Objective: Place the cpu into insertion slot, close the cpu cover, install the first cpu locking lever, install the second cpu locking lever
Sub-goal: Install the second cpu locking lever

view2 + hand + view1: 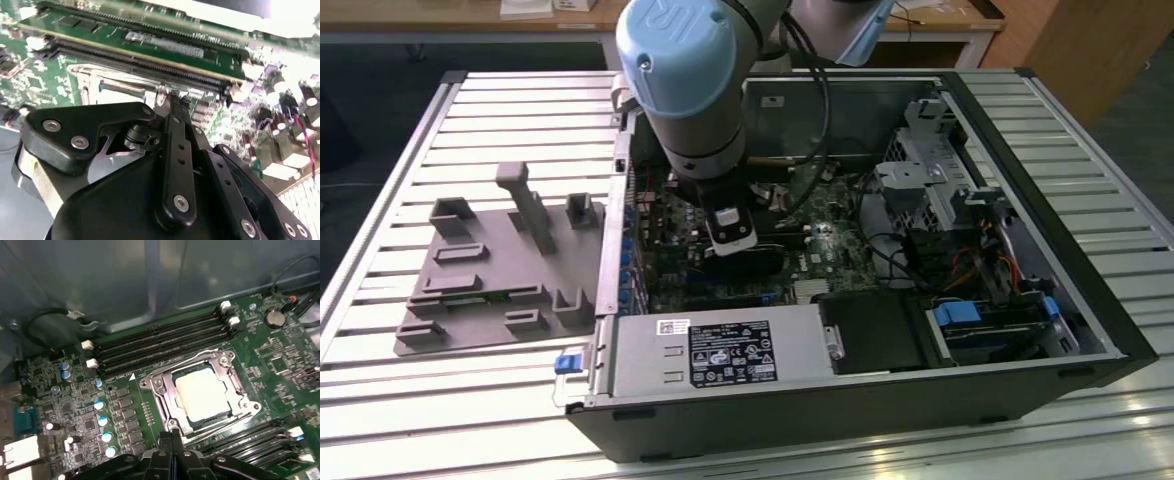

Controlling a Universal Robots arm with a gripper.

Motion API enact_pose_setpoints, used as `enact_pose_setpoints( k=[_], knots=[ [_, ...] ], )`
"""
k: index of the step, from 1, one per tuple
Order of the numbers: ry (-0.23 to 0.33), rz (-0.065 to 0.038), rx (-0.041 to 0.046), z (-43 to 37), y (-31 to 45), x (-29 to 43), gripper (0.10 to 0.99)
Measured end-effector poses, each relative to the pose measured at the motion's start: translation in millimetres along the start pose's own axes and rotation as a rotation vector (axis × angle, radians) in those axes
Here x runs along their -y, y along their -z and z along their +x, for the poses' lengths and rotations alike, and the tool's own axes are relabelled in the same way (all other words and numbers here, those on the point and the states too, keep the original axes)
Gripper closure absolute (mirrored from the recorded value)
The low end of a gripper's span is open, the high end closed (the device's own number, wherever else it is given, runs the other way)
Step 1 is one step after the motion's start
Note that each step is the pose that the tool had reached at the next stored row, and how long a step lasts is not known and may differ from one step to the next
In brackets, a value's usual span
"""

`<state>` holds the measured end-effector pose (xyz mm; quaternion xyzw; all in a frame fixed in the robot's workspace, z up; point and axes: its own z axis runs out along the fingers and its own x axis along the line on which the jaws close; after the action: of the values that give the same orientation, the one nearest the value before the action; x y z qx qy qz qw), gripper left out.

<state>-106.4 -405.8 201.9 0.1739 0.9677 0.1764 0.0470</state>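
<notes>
the cpu [202, 391] sits in the insertion slot [176, 415] with the cpu cover [161, 386] down, framing it. my gripper [171, 436] hangs just beside the socket, fingers pressed together and empty, narrow enough to work a lever.

In the second wrist view the gripper's [172, 97] black linkage bars and bolted housing lie close over the green motherboard [30, 75]. The fingertips meet in a narrow point just beside a silvery metal frame [115, 82] with a thin lever rod [122, 90] lying along it. Past that frame long dark memory slots [150, 67] run across the board, one carrying a memory module [165, 47]. Cylindrical capacitors [307, 97] and a red wire [305, 132] crowd the board's far side
</notes>
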Motion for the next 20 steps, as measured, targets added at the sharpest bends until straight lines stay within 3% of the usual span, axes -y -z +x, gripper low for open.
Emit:
enact_pose_setpoints(
  k=[5,7,12,20],
  knots=[
    [0.001,0.007,0.0024,-0.5,13.0,-5.0,0.98],
    [0.003,0.018,0.0066,-1.2,16.7,-6.8,0.98],
    [0.005,0.058,0.0205,-6.3,20.2,-10.0,0.98],
    [0.005,0.094,0.0285,-25.3,17.1,-16.5,0.98]
  ],
)
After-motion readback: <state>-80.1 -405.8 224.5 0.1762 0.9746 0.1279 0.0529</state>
